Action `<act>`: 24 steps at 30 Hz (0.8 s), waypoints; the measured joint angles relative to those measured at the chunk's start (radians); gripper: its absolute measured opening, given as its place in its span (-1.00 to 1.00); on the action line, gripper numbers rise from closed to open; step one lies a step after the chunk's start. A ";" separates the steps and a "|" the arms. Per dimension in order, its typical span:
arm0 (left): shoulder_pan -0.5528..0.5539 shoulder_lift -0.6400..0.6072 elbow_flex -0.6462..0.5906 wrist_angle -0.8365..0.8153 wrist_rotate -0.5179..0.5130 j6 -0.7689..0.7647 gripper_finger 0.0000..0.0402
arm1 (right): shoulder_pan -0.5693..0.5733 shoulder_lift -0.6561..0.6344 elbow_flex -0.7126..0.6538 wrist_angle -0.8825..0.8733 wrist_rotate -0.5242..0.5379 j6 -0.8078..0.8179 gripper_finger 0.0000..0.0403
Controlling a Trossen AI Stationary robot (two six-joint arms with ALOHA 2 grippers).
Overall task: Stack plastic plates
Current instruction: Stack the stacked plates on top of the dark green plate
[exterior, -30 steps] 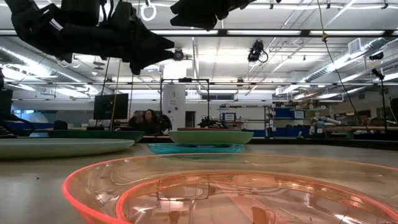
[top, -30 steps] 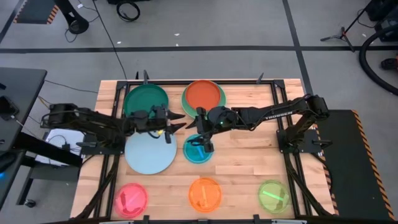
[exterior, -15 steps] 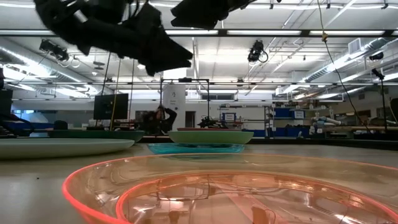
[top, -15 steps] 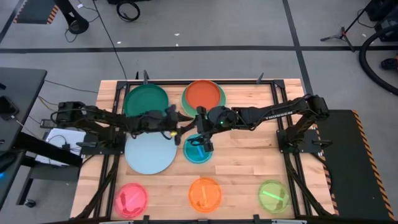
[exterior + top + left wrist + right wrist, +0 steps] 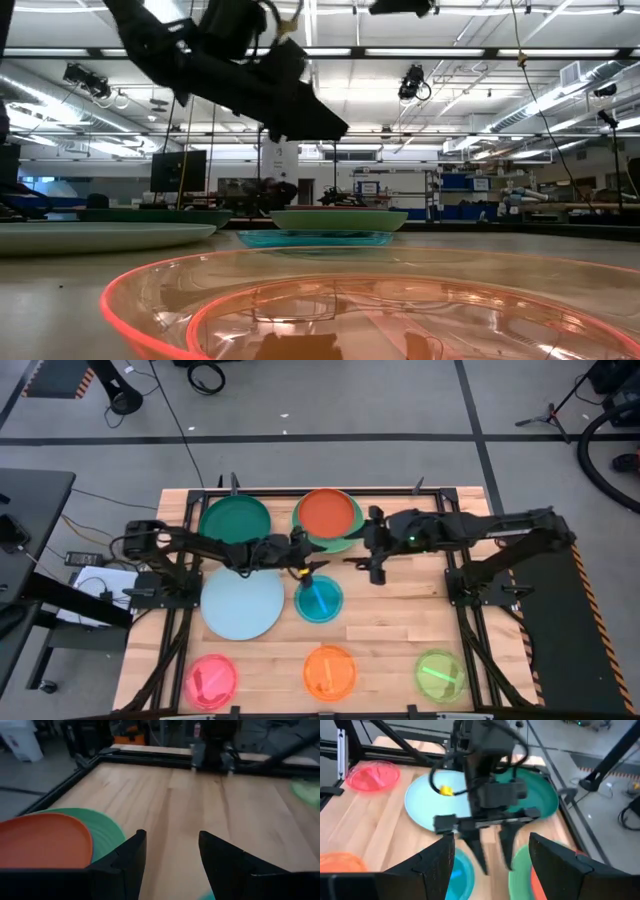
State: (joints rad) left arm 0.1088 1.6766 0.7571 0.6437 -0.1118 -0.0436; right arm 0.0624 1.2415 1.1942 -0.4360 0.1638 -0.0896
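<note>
Left hand (image 5: 308, 567): fingers spread, holding nothing; it has advanced over the teal plate's (image 5: 319, 598) far edge.
Right hand (image 5: 377, 574): fingers parted, empty; it has pulled back off the teal plate toward the table's (image 5: 400, 630) right side.
Teal plate: unmoved at table centre, near the pale blue plate (image 5: 243, 605).
Meaning: the pickup seems handed to the left arm; the teal plate is not stacked yet.

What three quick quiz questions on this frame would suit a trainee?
1. True or false: the red-orange plate lies on a light green plate.
2. Which small plate lies nearest the left gripper? A pink B teal C lime
3. Fill in: the right gripper has its jaws ____.

Key: 1 true. 2 B, the teal plate. 3 open; it hangs over bare table, holding nothing.
</note>
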 joint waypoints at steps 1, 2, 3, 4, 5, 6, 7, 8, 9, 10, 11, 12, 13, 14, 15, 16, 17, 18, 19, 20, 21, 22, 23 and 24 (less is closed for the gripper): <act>0.008 0.019 0.015 -0.006 0.005 -0.008 -0.07 | 0.000 -0.019 -0.039 0.014 0.000 0.011 0.29; 0.013 0.041 0.036 -0.018 0.012 -0.009 -0.07 | 0.000 -0.037 -0.084 0.036 0.002 0.023 0.29; 0.017 0.069 0.069 -0.040 0.024 -0.010 -0.07 | -0.003 -0.058 -0.136 0.069 0.008 0.035 0.29; 0.020 0.096 0.098 -0.069 0.030 -0.002 -0.07 | -0.006 -0.075 -0.189 0.110 0.017 0.047 0.29; 0.020 0.124 0.133 -0.105 0.033 0.009 -0.07 | -0.007 -0.090 -0.244 0.155 0.025 0.064 0.29; 0.019 0.149 0.166 -0.148 0.036 0.028 -0.07 | -0.010 -0.104 -0.298 0.194 0.027 0.083 0.29; 0.018 0.176 0.199 -0.190 0.037 0.049 -0.07 | -0.013 -0.114 -0.346 0.225 0.027 0.102 0.29; 0.017 0.203 0.233 -0.218 0.038 0.070 -0.07 | -0.013 -0.124 -0.387 0.248 0.027 0.126 0.29; 0.018 0.221 0.253 -0.260 0.039 0.090 -0.07 | -0.013 -0.132 -0.423 0.260 0.027 0.150 0.29; 0.017 0.242 0.273 -0.286 0.038 0.115 -0.07 | -0.012 -0.140 -0.455 0.272 0.028 0.172 0.29; 0.017 0.260 0.291 -0.292 0.038 0.140 -0.07 | -0.009 -0.147 -0.479 0.280 0.028 0.195 0.29; 0.018 0.270 0.292 -0.308 0.037 0.163 -0.07 | -0.001 -0.151 -0.503 0.279 0.028 0.218 0.29; 0.018 0.279 0.294 -0.303 0.034 0.182 -0.07 | 0.009 -0.152 -0.523 0.286 0.028 0.237 0.29; 0.020 0.285 0.294 -0.305 0.029 0.192 -0.08 | 0.020 -0.155 -0.540 0.287 0.028 0.251 0.29; 0.023 0.289 0.292 -0.314 0.017 0.204 -0.10 | 0.033 -0.158 -0.555 0.280 0.028 0.262 0.29; 0.026 0.293 0.293 -0.309 0.012 0.212 -0.11 | 0.047 -0.157 -0.564 0.283 0.029 0.273 0.29; 0.031 0.295 0.293 -0.312 0.011 0.214 -0.13 | 0.061 -0.157 -0.575 0.293 0.030 0.283 0.29; 0.036 0.295 0.293 -0.316 0.010 0.214 -0.14 | 0.075 -0.158 -0.586 0.291 0.037 0.296 0.29; 0.042 0.295 0.293 -0.316 0.009 0.214 -0.16 | 0.090 -0.156 -0.594 0.290 0.049 0.305 0.29; 0.049 0.295 0.293 -0.323 0.008 0.214 -0.18 | 0.107 -0.154 -0.602 0.292 0.060 0.316 0.29; 0.057 0.295 0.293 -0.327 0.008 0.214 -0.19 | 0.122 -0.154 -0.608 0.291 0.074 0.327 0.29; 0.065 0.295 0.293 -0.330 0.005 0.214 -0.20 | 0.138 -0.154 -0.612 0.293 0.083 0.336 0.29; 0.073 0.295 0.293 -0.330 0.000 0.214 -0.21 | 0.155 -0.154 -0.613 0.293 0.089 0.348 0.29; 0.082 0.295 0.293 -0.327 -0.008 0.214 -0.22 | 0.171 -0.155 -0.614 0.293 0.100 0.359 0.29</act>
State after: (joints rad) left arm 0.1904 1.9712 1.0500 0.3162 -0.1201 0.1700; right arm 0.2334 1.0866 0.5800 -0.1429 0.2642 0.2695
